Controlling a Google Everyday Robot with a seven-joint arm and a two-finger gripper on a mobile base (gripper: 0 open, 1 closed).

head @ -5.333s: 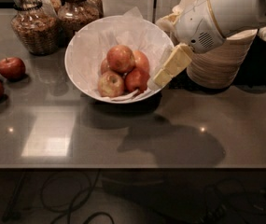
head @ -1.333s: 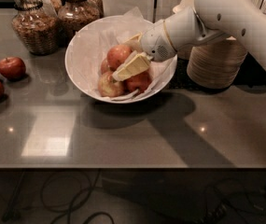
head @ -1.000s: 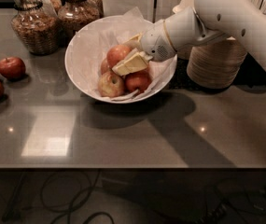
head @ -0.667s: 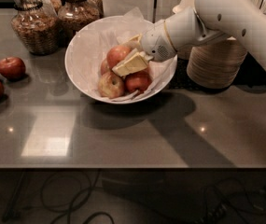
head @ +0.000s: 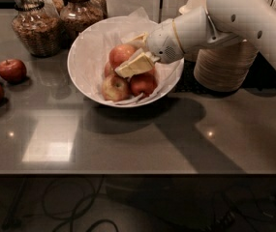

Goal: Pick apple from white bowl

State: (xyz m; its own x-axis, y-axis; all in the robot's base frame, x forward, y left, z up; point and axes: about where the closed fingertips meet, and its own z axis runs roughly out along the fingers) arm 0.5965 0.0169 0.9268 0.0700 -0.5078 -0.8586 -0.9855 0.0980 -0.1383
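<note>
The wide white bowl [head: 82, 57], lined with crumpled white paper, stands at the middle back of the grey counter. It holds several red apples. My gripper [head: 124, 56] reaches into it from the right. Its cream fingers [head: 135, 64] sit on either side of the topmost apple [head: 119, 52], one below and in front, one behind. They look closed on it. The apple still rests on the pile. Two more apples [head: 115, 87] [head: 143, 83] lie lower in the bowl, toward the front.
Three loose apples [head: 11, 69] lie at the counter's left edge. Two glass jars [head: 33, 28] stand behind the bowl on the left. A stack of beige paper bowls [head: 224, 66] stands right of the bowl, under my arm.
Over five seconds my gripper moved from the bowl's right rim into the bowl onto the top apple. In the last second the front finger edged slightly closer to the apple.
</note>
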